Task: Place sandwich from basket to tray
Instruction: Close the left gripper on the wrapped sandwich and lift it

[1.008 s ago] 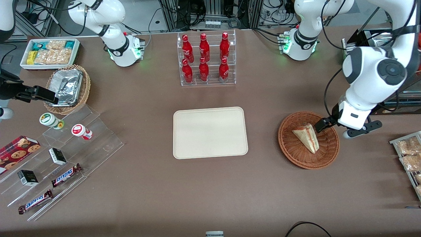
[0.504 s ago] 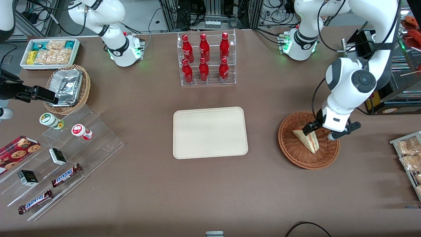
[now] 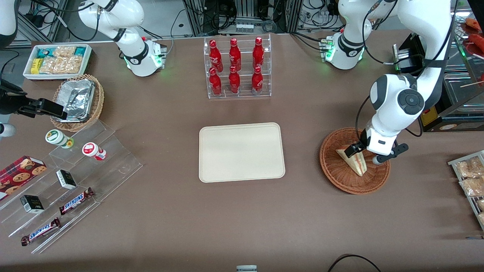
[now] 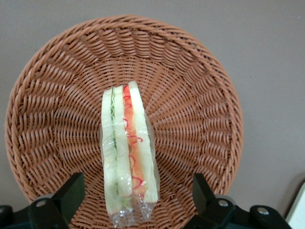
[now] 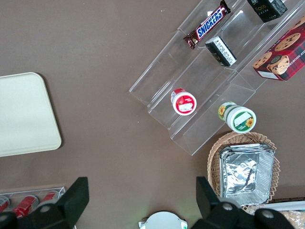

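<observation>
**Claw spread wide over the wrapped sandwich in the basket**

In the front view the left arm's white wrist covers part of the round reddish-brown wicker basket point(image 3: 354, 161) at the right of the frame, and hides the upper end of the triangular white-bread sandwich point(image 3: 353, 160) lying in it. The wrist view shows the sandwich point(image 4: 126, 157) in clear film, green and red-orange layers along its edge. The gripper point(image 4: 135, 193) hangs just above it, its two black fingers point(image 4: 71, 191) far apart either side and cut off at the frame edge. The flat cream rectangular tray point(image 3: 241, 152) lies mid-frame, well apart. At lower left, two brown bars point(image 3: 75, 201) read "SNICKERS".
</observation>
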